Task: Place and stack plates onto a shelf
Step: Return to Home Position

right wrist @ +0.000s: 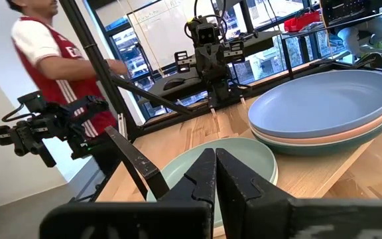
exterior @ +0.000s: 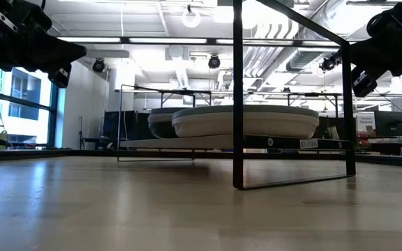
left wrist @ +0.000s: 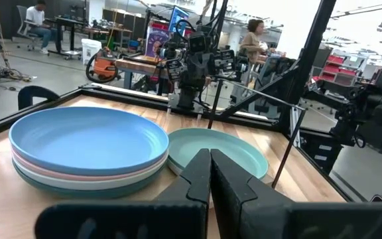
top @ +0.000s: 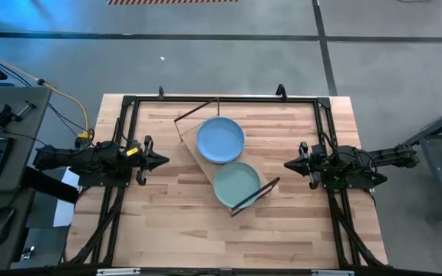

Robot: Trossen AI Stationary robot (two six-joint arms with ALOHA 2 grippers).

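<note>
From above, the shelf (top: 204,167) is seen lying slantwise at the middle of the surface (top: 167,230). The light blue plate (top: 220,139) is at one end and the pale mint plate (top: 236,185) at the other, their rims just beside each other. Whatever lies under the blue one is hidden here. The left hand (top: 162,161) is held to the left of the shelf and the right hand (top: 288,163) to its right, both apart from the plates. Their fingers are seen shut in this view.

In the low view the shelf is seen edge-on behind a dark frame rod (exterior: 237,90). Two pale plate outlines are made out on it, but their colours cannot be told. Both arms are cut off at the upper corners.

In the left wrist view the stack is laid bare. A pink plate (left wrist: 91,177) is seen under the blue one and a dark teal plate (left wrist: 91,191) lowest. A thin pale layer between them is hard to make out. The left hand (left wrist: 210,156) is shown closed and empty.

In the right wrist view the mint plate is shown lying on a white plate on the board beside the stack. The right hand (right wrist: 215,154) is drawn closed on nothing. A person (right wrist: 45,60) in a red shirt is partly cut off beyond the surface.
</note>
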